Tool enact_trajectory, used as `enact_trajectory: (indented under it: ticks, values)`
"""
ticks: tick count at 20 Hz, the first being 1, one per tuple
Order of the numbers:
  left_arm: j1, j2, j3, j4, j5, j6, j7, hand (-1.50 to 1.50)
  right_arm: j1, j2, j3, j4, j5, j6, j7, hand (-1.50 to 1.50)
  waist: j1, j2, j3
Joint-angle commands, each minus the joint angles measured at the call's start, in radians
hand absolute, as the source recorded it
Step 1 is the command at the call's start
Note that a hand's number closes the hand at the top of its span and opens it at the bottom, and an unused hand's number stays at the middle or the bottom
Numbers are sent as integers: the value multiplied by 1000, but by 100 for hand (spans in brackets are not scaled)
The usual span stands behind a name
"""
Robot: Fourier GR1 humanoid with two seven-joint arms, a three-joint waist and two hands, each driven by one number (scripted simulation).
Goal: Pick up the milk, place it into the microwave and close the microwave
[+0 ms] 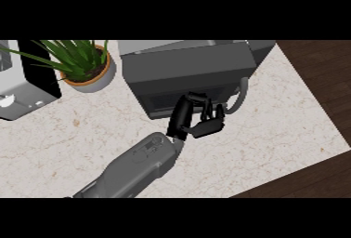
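Hand (195,118) at microwave (188,69) front — milk unseen.

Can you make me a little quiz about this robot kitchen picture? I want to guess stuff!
1. True or false: a milk carton stands out on the counter.
2. What stands just left of the microwave? A) a potted plant B) a fruit bowl C) a kettle
3. Fill in the word: the robot's black hand is up against the front of the ______.

Key: 1. False, no milk shows anywhere on the counter. 2. A. 3. microwave.
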Motion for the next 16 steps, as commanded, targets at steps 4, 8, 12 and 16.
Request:
enact_trajectory:
  ticks: [4,8,12,16]
  values:
    - [-105,1,67,67,49,-2,-70,150,-38,-37,-32,18,-41,8,25,-150,-11,6,0]
    - [-123,1,65,86,82,-8,-83,150,-51,-50,-35,30,-53,14,40,-150,-13,8,1]
    - [-132,1,64,104,106,-25,-108,150,-70,-79,-60,48,-62,14,48,-150,-13,12,1]
    - [-140,1,57,120,130,-27,-128,150,-85,-93,-73,66,-74,23,46,-150,-20,15,4]
